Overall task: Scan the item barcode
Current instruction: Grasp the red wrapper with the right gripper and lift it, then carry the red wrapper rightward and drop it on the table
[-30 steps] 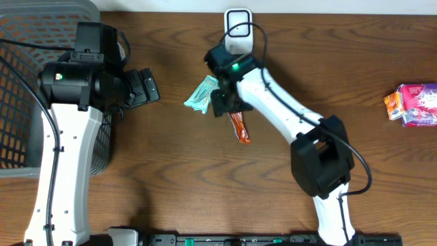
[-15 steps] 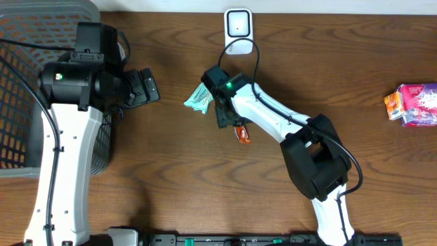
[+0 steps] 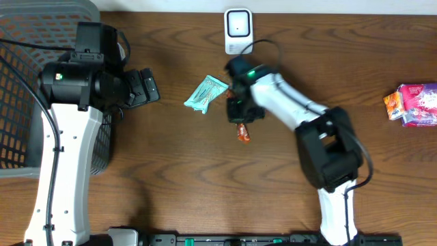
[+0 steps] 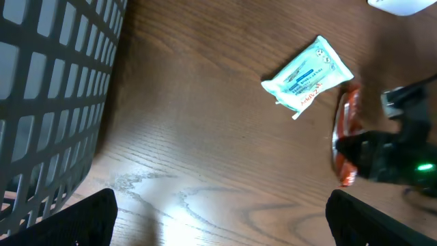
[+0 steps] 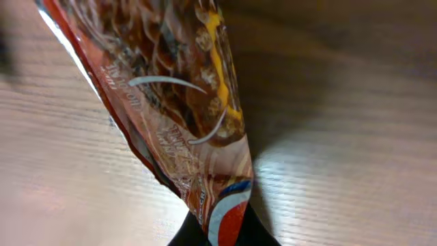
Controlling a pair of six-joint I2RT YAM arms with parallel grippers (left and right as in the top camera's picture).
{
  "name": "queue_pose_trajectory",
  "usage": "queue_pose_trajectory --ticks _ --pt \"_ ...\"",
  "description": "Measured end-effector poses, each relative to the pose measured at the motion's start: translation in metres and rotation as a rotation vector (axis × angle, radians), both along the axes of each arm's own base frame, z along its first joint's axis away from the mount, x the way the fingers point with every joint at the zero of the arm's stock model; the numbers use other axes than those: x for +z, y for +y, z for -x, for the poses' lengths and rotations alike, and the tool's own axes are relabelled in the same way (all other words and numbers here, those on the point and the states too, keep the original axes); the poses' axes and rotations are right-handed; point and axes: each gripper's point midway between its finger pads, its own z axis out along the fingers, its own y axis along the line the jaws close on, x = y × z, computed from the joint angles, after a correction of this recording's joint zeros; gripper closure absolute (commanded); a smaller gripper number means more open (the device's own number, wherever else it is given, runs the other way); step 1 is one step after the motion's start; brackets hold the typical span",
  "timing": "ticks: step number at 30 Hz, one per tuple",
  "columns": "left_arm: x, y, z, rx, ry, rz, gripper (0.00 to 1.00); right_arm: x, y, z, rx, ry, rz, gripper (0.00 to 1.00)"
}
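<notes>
At this moment your right gripper (image 3: 240, 113) was closed tight on the snack bar (image 3: 243, 132), a little right of the middle of the overhead frame. The bar's orange-red end stuck out below the jaws toward the bottom of the frame, over the wooden table (image 3: 171, 171). In the right wrist view the brown and red wrapper (image 5: 184, 130) ran from the upper left down to the bottom centre, where the dark fingertips (image 5: 263, 238) pinched its narrow end; no barcode could be made out on the face that showed. The white scanner (image 3: 237, 29) stood at the top centre of the overhead frame, above the gripper and apart from the bar. A teal packet (image 3: 206, 93) lay flat just left of your right gripper, near it but not touching. Your left gripper (image 3: 145, 87) hung in the upper left quarter with its jaws wide apart and nothing between them, beside the grey basket (image 3: 27, 82) that filled the far left edge. From the left wrist view you saw the basket wall on the left, the teal packet in the upper right, and the bar below it with the right gripper's black body across it. A pink package (image 3: 412, 104) sat at the far right edge, well apart from both arms.
</notes>
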Motion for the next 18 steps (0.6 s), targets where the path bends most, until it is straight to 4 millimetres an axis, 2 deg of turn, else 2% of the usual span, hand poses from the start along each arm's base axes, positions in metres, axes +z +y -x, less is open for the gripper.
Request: queue_pose_trajectory --ticks 7,9,12,13,14,15,18 --pt "0.0 0.0 0.0 0.0 0.0 0.0 0.02 0.022 -0.037 -0.02 -0.032 0.084 -0.358 0.99" --pt "0.0 0.0 0.0 0.001 0.0 0.0 0.02 0.023 -0.048 -0.019 -0.049 0.098 -0.439 0.99" --pt "0.0 0.0 0.0 0.0 0.0 0.0 0.02 0.012 -0.063 -0.012 -0.088 0.116 -0.544 0.99" --pt "0.0 0.0 0.0 0.001 0.0 0.0 0.02 0.008 -0.065 -0.009 -0.1 0.12 -0.572 0.95" --pt "0.0 0.0 0.0 0.0 0.0 0.0 0.02 0.004 -0.069 -0.005 -0.118 0.13 -0.607 0.79" --pt "0.0 0.0 0.0 0.001 0.0 0.0 0.02 0.001 -0.074 0.001 -0.139 0.146 -0.639 0.71" --pt "0.0 0.0 0.0 0.0 0.0 0.0 0.02 0.0 -0.086 0.011 -0.207 0.189 -0.71 0.65"
